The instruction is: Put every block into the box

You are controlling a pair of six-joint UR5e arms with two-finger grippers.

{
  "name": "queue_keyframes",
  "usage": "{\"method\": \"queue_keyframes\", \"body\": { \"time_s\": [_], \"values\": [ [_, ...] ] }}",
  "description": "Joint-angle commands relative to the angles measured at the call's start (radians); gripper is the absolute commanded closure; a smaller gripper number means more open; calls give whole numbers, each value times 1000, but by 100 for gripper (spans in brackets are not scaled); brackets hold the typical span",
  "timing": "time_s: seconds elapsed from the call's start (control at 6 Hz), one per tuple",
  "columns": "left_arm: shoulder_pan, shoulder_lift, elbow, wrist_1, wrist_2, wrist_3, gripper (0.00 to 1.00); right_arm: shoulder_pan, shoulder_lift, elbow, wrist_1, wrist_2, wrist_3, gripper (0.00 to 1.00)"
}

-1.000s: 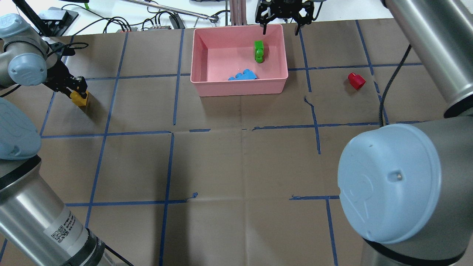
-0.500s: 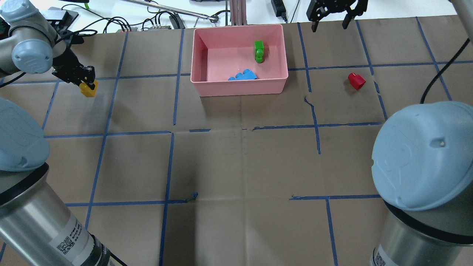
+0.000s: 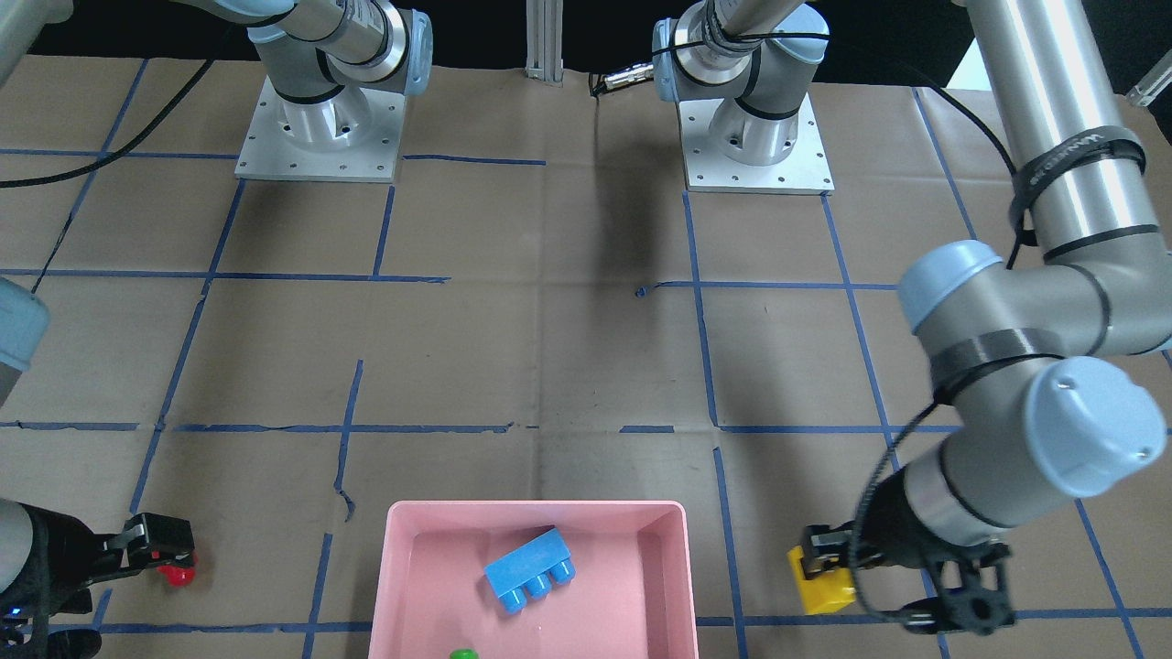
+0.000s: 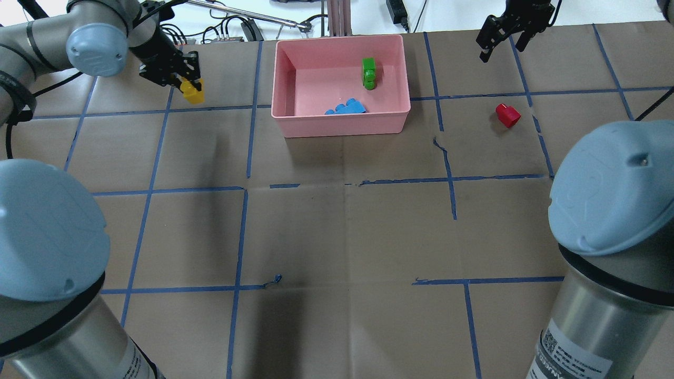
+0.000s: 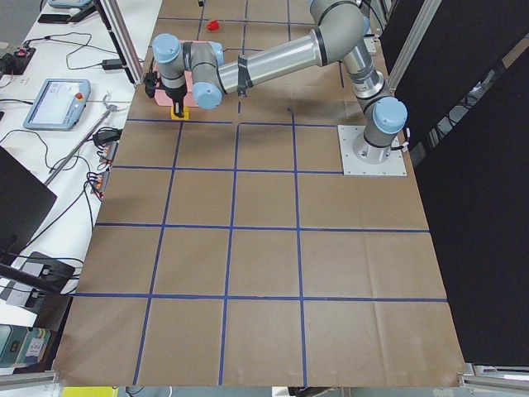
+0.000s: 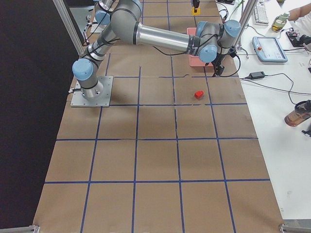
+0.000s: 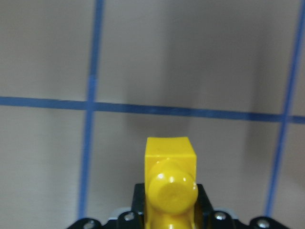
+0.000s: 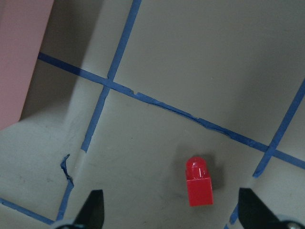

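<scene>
I count the job as half done. Two of the four blocks lie inside the pink box (image 4: 342, 126), which sits at the far middle of the brown, blue-taped worktop (image 4: 342, 237). The blue block (image 4: 346, 108) rests against the box's near wall, and the green block (image 4: 369, 72) stands toward its far right corner.

My left claw (image 4: 188, 85) is clamped on the yellow block (image 4: 194, 93) and holds it off the worktop, near the box's left side but not yet over the rim. The wrist camera shows the block's stud pointing out from between the fingers.

The red block (image 4: 507, 115) lies alone on the worktop, well to the right of the box. My right claw (image 4: 501, 48) is spread wide and empty above it. How high it hangs I can't judge well from these angles.

What is left is dropping the yellow block in, then picking up and placing the red one.
</scene>
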Motion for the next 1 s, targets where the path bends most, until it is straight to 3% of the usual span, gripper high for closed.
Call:
{"method": "queue_keyframes", "body": {
  "time_s": [0.0, 0.17, 0.33, 0.5, 0.67, 0.83],
  "values": [
    [-151, -26, 34, 162, -76, -140, 100, -23, 88, 2, -72, -1, -129, 1],
    [-191, -58, 25, 224, -69, -285, 100, -25, 125, 5, -102, -34, -132, 1],
    [-203, -63, 5, 225, -63, -296, 89, -26, 133, 33, -106, -62, -146, 1],
    [-204, -57, -3, 225, -58, -293, 1, -28, 133, 71, -106, -62, -146, 1],
    [-205, -26, -8, 201, -55, -293, 0, -28, 133, 94, -106, -62, -143, 6],
    [-201, 53, -23, 87, -53, -284, 0, -28, 131, 105, -107, -62, -142, 12]
  ]
}}
